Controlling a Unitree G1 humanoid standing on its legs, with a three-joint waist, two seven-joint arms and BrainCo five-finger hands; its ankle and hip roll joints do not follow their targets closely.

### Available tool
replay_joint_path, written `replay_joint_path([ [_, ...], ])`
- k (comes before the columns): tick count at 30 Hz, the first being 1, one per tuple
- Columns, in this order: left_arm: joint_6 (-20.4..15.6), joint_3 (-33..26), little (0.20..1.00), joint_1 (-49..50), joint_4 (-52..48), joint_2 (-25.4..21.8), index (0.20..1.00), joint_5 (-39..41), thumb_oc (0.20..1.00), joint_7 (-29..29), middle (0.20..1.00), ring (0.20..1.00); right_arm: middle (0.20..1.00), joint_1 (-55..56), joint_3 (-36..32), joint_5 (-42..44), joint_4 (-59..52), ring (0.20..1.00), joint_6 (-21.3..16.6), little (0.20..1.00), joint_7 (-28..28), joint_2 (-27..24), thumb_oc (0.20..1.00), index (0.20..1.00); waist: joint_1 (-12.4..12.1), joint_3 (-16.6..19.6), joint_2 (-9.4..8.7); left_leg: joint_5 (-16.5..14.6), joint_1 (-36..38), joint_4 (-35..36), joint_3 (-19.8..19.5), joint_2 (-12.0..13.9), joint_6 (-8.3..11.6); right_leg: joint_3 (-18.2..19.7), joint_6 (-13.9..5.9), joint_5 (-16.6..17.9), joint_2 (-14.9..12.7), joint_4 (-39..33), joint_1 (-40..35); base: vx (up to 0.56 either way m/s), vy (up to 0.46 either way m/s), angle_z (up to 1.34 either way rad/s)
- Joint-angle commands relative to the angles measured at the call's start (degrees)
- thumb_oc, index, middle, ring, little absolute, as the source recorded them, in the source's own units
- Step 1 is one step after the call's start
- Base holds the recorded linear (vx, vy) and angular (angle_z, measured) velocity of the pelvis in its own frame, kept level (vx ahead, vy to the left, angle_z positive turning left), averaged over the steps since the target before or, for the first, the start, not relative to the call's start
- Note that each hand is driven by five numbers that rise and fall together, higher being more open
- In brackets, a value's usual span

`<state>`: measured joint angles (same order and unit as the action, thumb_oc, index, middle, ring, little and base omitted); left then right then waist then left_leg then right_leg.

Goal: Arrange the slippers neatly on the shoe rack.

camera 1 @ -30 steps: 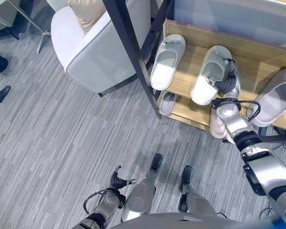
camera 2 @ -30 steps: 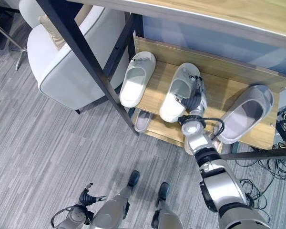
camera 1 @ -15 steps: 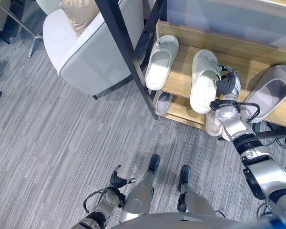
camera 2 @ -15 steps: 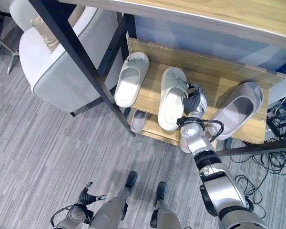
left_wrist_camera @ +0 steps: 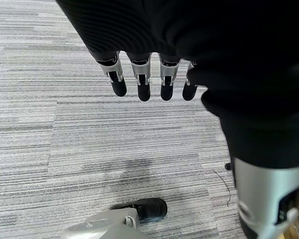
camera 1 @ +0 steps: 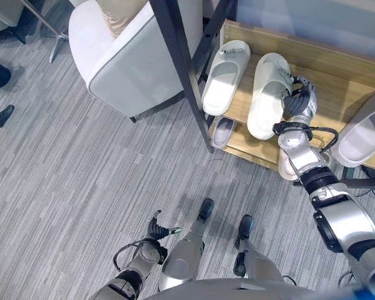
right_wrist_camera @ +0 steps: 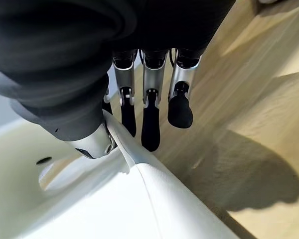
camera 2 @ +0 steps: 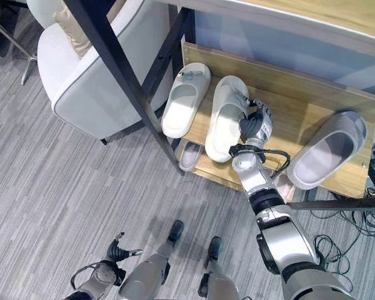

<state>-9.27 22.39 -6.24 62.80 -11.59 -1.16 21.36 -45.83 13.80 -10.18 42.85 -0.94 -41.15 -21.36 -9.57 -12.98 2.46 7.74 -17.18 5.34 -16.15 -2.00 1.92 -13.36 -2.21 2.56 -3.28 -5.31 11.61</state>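
1. Right wrist view shows the right hand (right_wrist_camera: 149,107) with its fingers on the outer side of a cream slipper (right_wrist_camera: 89,199) and its thumb on the inner side of the wall, so the side wall is pinched between them; I judge this grip serves to swing and slide the slipper, not to lift it.
2. Left eye view places that cream slipper (camera 1: 267,94) on the upper shelf of the shoe rack (camera 1: 328,103), just beside a second cream slipper (camera 1: 225,76) to its left, the two near each other but apart.
3. Its long axis runs from the shelf's front edge toward the back wall. The toe points to the back and the heel slightly overhangs the front edge. It lies nearly parallel to its neighbour, leaning only a little.
4. A grey slipper (camera 1: 365,128) lies well apart on the right of the same shelf, angled differently, probably not yet tidied.
5. More slippers (camera 1: 221,131) sit on the lower shelf.
6. The left hand (camera 1: 157,228) hangs low over the carpet, fingers relaxed, holding nothing.
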Motion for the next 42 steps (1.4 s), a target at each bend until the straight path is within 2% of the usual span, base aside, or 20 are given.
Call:
replay_joint_path([
  [1, -0.1, 1.0, 1.0, -3.4, 5.5, 0.6, 1.0, 0.3, 1.0, 1.8, 1.0, 1.0, 0.2, -4.6, -1.5, 1.4, -0.9, 0.2, -1.8, 0.2, -2.5, -3.0, 0.2, 0.2, -0.9, 0.5, -3.06, -5.7, 0.7, -0.3, 4.8, -0.3, 1.19, -0.2, -5.94, -0.9, -5.4, 0.3, -0.4, 0.0, 0.0, 0.0],
  [12, 0.1, 0.4, 1.0, -4.1, 6.2, 0.6, 1.0, 1.4, 1.0, 1.9, 1.0, 1.0, 0.2, -6.4, -1.5, 3.4, 0.3, 0.2, -1.1, 0.2, -2.7, -0.9, 0.2, 0.2, -1.4, 0.3, -3.82, -5.7, 0.3, -0.3, 4.6, -0.8, 1.09, -0.4, -6.02, -0.5, -5.8, 0.3, -0.3, 0.0, 0.016, 0.0],
  [13, 0.3, 0.5, 1.0, -4.3, 6.3, 0.7, 1.0, 1.5, 1.0, 2.0, 1.0, 1.0, 0.46, -6.7, -1.7, 3.9, 0.5, 0.46, -1.3, 0.46, -3.0, -0.4, 0.46, 0.46, -1.3, 0.3, -3.77, -5.7, 0.3, -0.3, 4.6, -0.8, 1.06, -0.5, -6.01, -0.4, -5.9, 0.3, -0.2, 0.0, 0.0, 0.0],
  [14, 0.4, 0.5, 1.0, -4.4, 6.4, 0.8, 1.0, 1.5, 1.0, 2.0, 1.0, 1.0, 1.0, -6.8, -1.7, 4.3, 0.6, 1.0, -1.4, 1.0, -3.1, -0.1, 1.0, 1.0, -1.3, 0.4, -3.73, -5.7, 0.3, -0.3, 4.5, -0.9, 1.04, -0.5, -6.01, -0.4, -5.9, 0.3, -0.2, 0.0, 0.038, -0.01],
  [20, 0.9, 0.2, 1.0, -4.6, 6.9, 1.3, 1.0, 1.7, 1.0, 2.2, 1.0, 1.0, 1.0, -5.6, -2.9, 6.5, -0.4, 1.0, -2.1, 1.0, -4.6, 2.3, 1.0, 1.0, -1.1, 0.6, -3.57, -5.8, 0.5, -0.3, 4.4, -1.0, 0.88, -0.6, -5.92, -0.5, -6.0, 0.3, -0.4, 0.0, 0.0, 0.0],
  [25, 1.5, -0.4, 1.0, -4.5, 7.6, 1.7, 1.0, 1.9, 1.0, 2.2, 1.0, 1.0, 1.0, -2.8, -4.4, 10.4, -4.0, 1.0, -4.7, 1.0, -4.8, 5.2, 1.0, 1.0, -0.8, 0.8, -3.41, -5.9, 0.7, -0.3, 4.5, -1.0, 0.73, -0.5, -5.88, -0.5, -6.1, 0.3, -0.4, 0.0, 0.0, 0.0],
  [34, 2.2, -2.6, 1.0, -3.4, 6.8, 2.2, 1.0, 2.1, 1.0, 3.3, 1.0, 1.0, 1.0, 8.8, -5.7, 12.5, -13.6, 1.0, -8.1, 1.0, -3.6, 8.8, 1.0, 1.0, 0.8, 1.3, -3.23, -6.3, 1.8, -0.3, 5.2, -0.8, 0.46, -0.1, -5.8, -0.6, -6.3, 0.3, -1.1, 0.0, 0.0, 0.0],
  [42, 2.6, -5.3, 1.0, -1.3, 6.3, 1.7, 1.0, 2.9, 1.0, 2.8, 1.0, 1.0, 1.0, 19.7, -3.2, 16.2, -19.5, 1.0, -9.5, 1.0, 4.0, 10.3, 1.0, 1.0, 3.0, 1.9, -3.86, -6.8, 3.5, -0.3, 6.8, -0.3, 0.27, 0.9, -5.69, -0.5, -6.1, 0.3, -2.0, -0.01, 0.006, -0.05],
])
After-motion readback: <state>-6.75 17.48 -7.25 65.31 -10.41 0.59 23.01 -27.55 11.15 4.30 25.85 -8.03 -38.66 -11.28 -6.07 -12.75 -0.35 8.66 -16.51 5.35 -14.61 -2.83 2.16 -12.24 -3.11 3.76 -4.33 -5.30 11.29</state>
